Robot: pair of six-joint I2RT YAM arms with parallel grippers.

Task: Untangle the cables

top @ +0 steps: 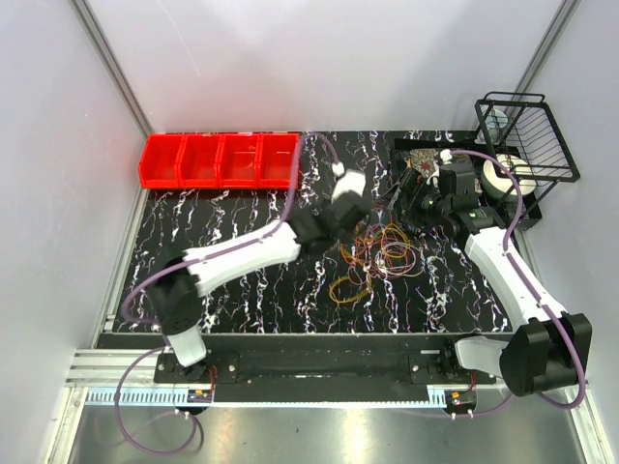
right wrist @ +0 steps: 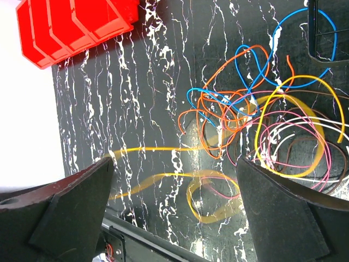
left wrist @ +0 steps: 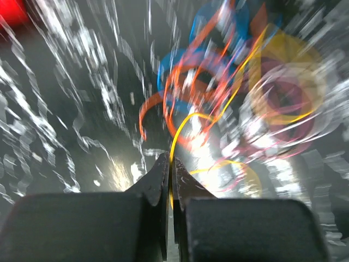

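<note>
The cables (top: 379, 255) lie in a loose tangle of orange, yellow, red, white and blue loops on the black marbled table. My left gripper (top: 356, 220) is at the tangle's left edge. In the blurred left wrist view it (left wrist: 171, 164) is shut on a yellow cable (left wrist: 182, 123) that runs up into the tangle (left wrist: 229, 93). My right gripper (top: 411, 201) hovers by the tangle's far right side. In the right wrist view it (right wrist: 174, 180) is wide open and empty above the tangle (right wrist: 256, 109), with a blurred yellow strand (right wrist: 163, 148) stretched leftwards below.
A red divided bin (top: 221, 160) stands at the back left and also shows in the right wrist view (right wrist: 71, 24). A black wire rack (top: 527, 135) and a white roll (top: 503, 174) stand at the back right. The table's near edge (right wrist: 163, 251) is well away from the right gripper.
</note>
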